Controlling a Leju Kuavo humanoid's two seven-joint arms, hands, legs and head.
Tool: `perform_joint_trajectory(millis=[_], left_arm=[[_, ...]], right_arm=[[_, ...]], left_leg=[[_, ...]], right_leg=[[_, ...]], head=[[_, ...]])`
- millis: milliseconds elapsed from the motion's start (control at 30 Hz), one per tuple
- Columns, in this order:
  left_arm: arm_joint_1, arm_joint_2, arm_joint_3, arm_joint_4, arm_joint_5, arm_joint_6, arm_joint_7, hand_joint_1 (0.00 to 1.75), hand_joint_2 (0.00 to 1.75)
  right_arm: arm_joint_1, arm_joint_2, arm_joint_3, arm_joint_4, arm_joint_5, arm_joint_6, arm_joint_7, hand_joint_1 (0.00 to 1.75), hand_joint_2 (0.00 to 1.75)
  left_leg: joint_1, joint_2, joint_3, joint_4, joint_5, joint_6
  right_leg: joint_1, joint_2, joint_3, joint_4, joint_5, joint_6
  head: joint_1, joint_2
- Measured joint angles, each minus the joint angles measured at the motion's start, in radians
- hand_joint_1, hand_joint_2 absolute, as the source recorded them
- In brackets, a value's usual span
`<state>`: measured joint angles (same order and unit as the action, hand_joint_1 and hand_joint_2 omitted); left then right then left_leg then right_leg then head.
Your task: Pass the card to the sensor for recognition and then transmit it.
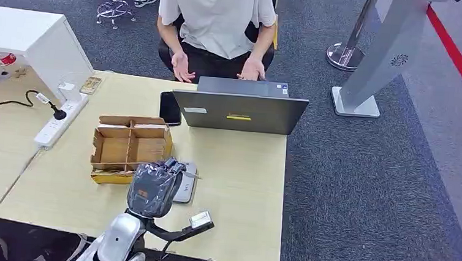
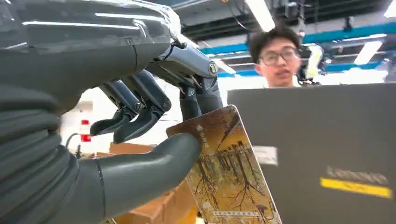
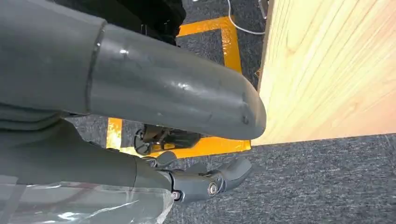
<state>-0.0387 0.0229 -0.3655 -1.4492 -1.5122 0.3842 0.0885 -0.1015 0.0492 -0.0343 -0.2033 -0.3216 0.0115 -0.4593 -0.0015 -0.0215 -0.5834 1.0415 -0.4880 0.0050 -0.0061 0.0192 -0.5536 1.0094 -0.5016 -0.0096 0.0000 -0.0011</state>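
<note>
Power strip (image 1: 57,120): lay on the table (image 1: 237,186) well to the left of the fingers, cable trailing off toward the white cabinet; likely parked there out of the working area.

Cardboard tray (image 1: 130,147): sat just beyond and left of the left hand (image 1: 154,186), its divided compartments open upward; judged to be the stock place for cards, so kept within easy reach.

Left hand: hovered over the near part of the table, wrapped in a clear cover. In the left wrist view its fingers (image 2: 140,105) and thumb were clamped on the card (image 2: 229,172), thumb pressed on one face and the dark fingers curled behind the upper edge.

Card: held upright and slightly tilted, its tree-printed face toward the wrist camera and its free lower end hanging below the fingers; that grip probably left most of the card bare for reading.

Sensor (image 1: 184,188): a flat grey pad lay on the table right beneath and just right of the fingers; judged to be the reader, so the card was hanging over or close above it. Contact could not be told.

Laptop (image 1: 239,111): stood beyond the fingers, lid back facing the robot.

Person (image 1: 215,19): sat across the table behind the laptop, hands near its keyboard; likely the one to receive the card.

Right hand (image 3: 205,179): hung below the table edge over the carpet, fingers loosely apart and holding nothing, idle while the left worked.
</note>
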Motion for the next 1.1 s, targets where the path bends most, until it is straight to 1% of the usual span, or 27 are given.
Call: perform_joint_trajectory(millis=[133,233,267,300,367,833,1100], left_arm=[[-0.002,0.003,-0.012,0.000,0.000,-0.034,0.019,1.75,1.75],[-0.009,0.006,-0.012,0.001,0.000,-0.087,0.079,1.75,1.75],[-0.016,0.007,-0.013,0.005,0.000,-0.123,0.119,1.75,1.75],[-0.022,0.008,-0.013,0.010,0.000,-0.144,0.149,1.75,1.75],[-0.029,0.011,-0.013,0.019,0.000,-0.157,0.170,1.75,1.75],[-0.042,0.016,-0.013,0.037,0.000,-0.164,0.179,1.75,1.75],[-0.046,0.017,-0.013,0.041,0.000,-0.194,0.184,1.75,1.75]], right_arm=[[0.000,0.000,-0.012,0.000,0.008,0.001,0.000,0.00,0.00],[0.001,0.000,-0.019,0.000,0.013,0.002,0.000,0.00,0.00],[0.001,0.000,-0.021,0.000,0.016,0.002,0.000,0.00,0.00],[0.001,0.000,-0.024,0.000,0.018,0.002,0.000,0.00,0.00],[0.003,0.000,-0.031,0.000,0.018,0.003,0.000,0.00,0.00],[0.005,0.000,-0.043,0.000,0.018,0.005,0.000,0.00,0.00],[0.006,0.000,-0.044,0.000,0.022,0.005,0.000,0.00,0.00]], left_leg=[[0.000,0.000,0.000,0.000,0.000,0.000],[0.000,0.000,0.000,0.000,0.000,0.000],[0.000,0.000,0.000,0.000,0.000,0.000],[0.000,0.000,0.000,0.000,0.000,0.000],[0.000,0.000,0.000,0.000,0.000,0.000],[0.000,0.000,0.000,0.000,0.000,0.000],[0.000,0.000,0.000,0.000,0.000,0.000]], right_leg=[[0.000,0.000,0.000,0.000,0.000,0.000],[0.000,0.000,0.000,0.000,0.000,0.000],[0.000,0.000,0.000,0.000,0.000,0.000],[0.000,0.000,0.000,0.000,0.000,0.000],[0.000,0.000,0.000,0.000,0.000,0.000],[0.000,0.000,0.000,0.000,0.000,0.000],[0.000,0.000,0.000,0.000,0.000,0.000]], head=[[0.000,0.000],[0.000,0.000],[0.000,0.000],[0.000,0.000],[0.000,0.000],[0.000,0.000],[0.000,0.000]])
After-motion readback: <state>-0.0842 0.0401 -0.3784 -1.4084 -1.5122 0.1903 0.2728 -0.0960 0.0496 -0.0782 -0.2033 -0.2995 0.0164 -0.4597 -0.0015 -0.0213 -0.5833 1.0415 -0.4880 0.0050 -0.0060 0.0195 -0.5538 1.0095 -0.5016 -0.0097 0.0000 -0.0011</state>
